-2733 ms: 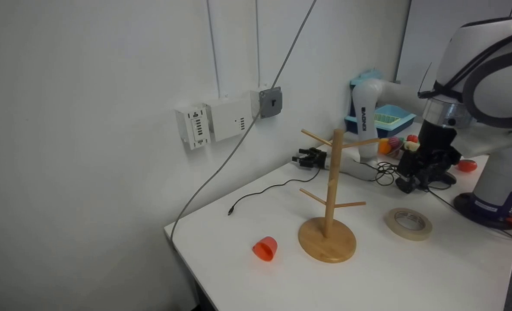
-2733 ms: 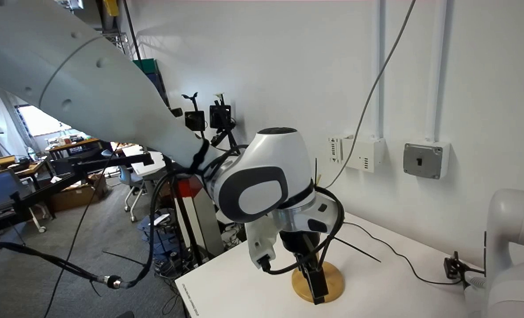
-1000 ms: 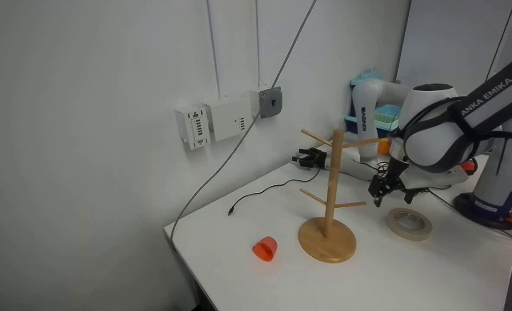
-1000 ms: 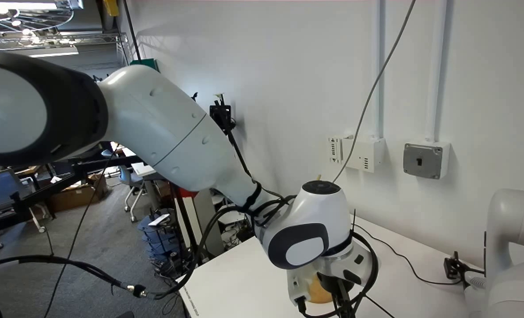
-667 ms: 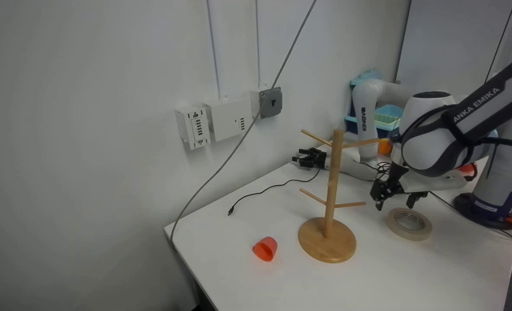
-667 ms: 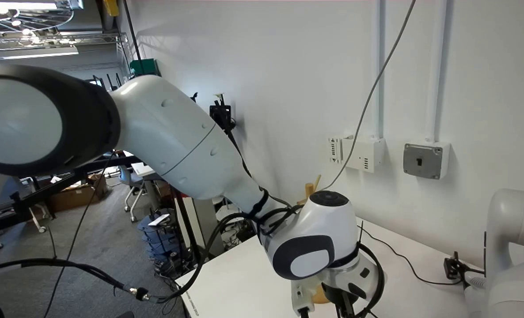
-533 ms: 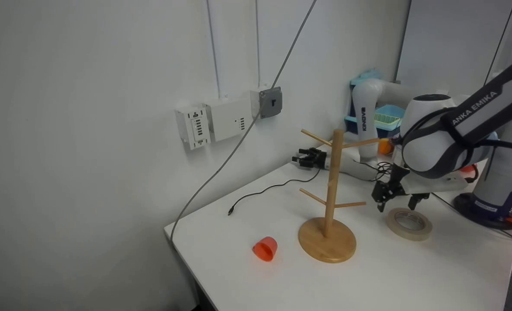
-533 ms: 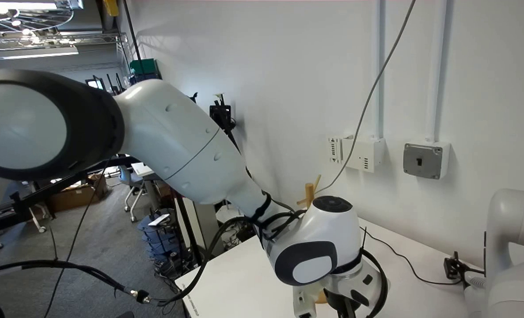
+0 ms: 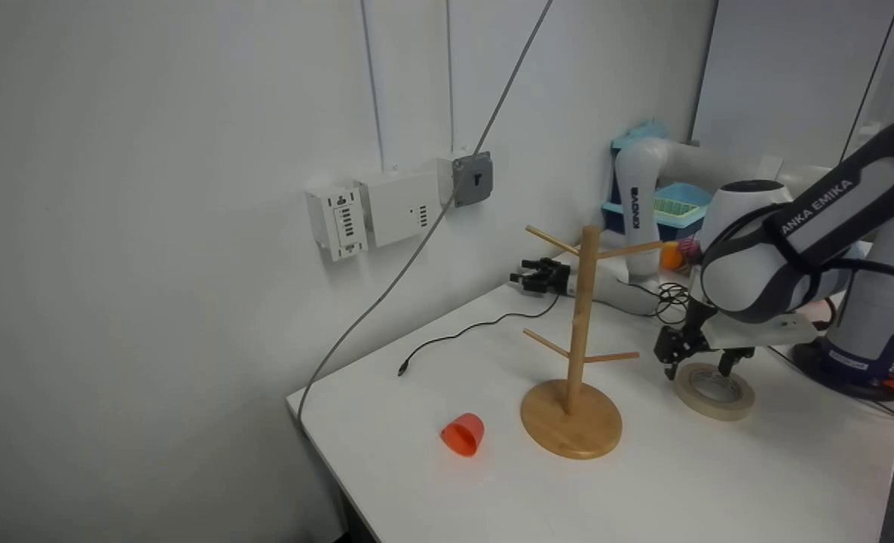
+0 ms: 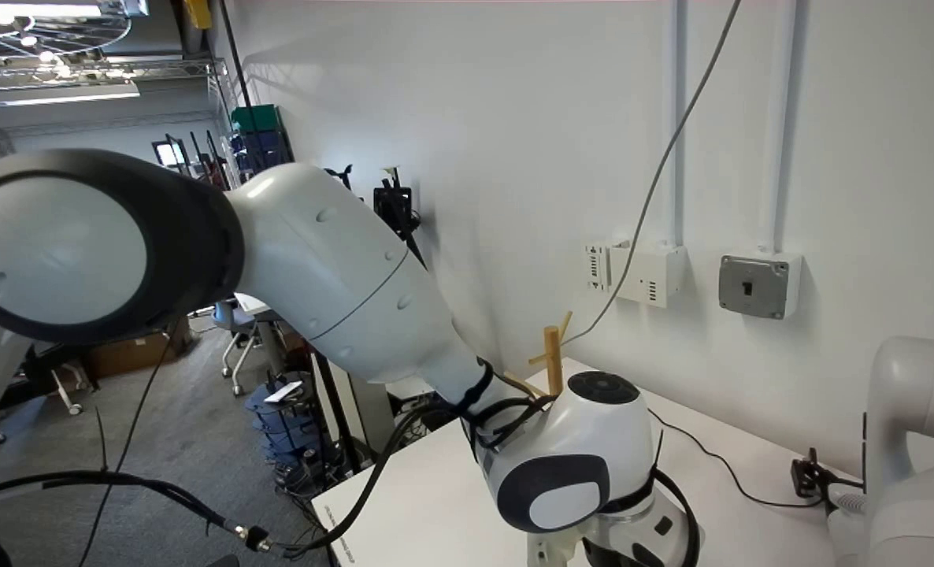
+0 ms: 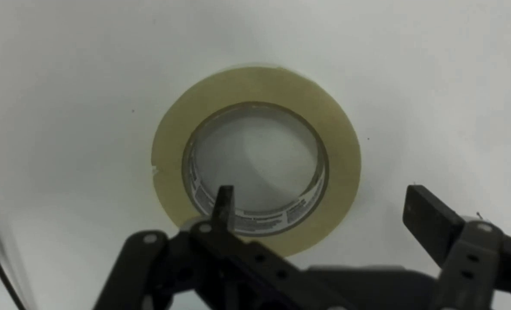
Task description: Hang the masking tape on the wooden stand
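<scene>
The masking tape (image 9: 717,412), a flat beige ring, lies on the white table to the right of the wooden stand (image 9: 581,317) in an exterior view. It fills the middle of the wrist view (image 11: 344,163). The stand is upright with its pegs bare; in an exterior view only its top (image 10: 553,362) shows behind the arm. My gripper (image 9: 698,371) is open and empty, low over the tape's far side. In the wrist view my gripper (image 11: 319,191) has its left fingertip over the tape's hole and its right fingertip outside the ring. Whether a fingertip touches the tape I cannot tell.
An orange-red cup (image 9: 463,434) lies left of the stand. A second, white robot arm (image 9: 639,196) with a black hand (image 9: 541,276) rests by the wall. A thin black cable (image 9: 462,332) runs along the table (image 9: 643,498). A blue basket (image 9: 681,207) stands at the back.
My open gripper has come forward and down beside the stand to just over the tape; in the last half second it sank further. The tape and stand have not visibly moved.
</scene>
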`<action>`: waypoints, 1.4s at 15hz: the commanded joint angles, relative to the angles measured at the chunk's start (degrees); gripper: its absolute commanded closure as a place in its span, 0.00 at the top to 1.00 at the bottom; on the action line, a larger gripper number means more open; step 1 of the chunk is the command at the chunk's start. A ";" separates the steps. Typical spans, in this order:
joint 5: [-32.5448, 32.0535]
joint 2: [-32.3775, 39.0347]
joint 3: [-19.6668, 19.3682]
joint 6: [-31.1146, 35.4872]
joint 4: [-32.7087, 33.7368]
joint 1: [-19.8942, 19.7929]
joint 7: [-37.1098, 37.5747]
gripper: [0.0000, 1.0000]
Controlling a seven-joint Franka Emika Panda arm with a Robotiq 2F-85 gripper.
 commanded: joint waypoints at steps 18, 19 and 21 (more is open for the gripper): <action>3.96 3.92 1.25 1.13 2.32 -0.06 -0.05 0.06; 3.72 3.57 1.00 1.24 2.07 0.12 -0.04 0.02; 3.15 2.75 0.38 1.15 1.51 0.65 0.12 0.06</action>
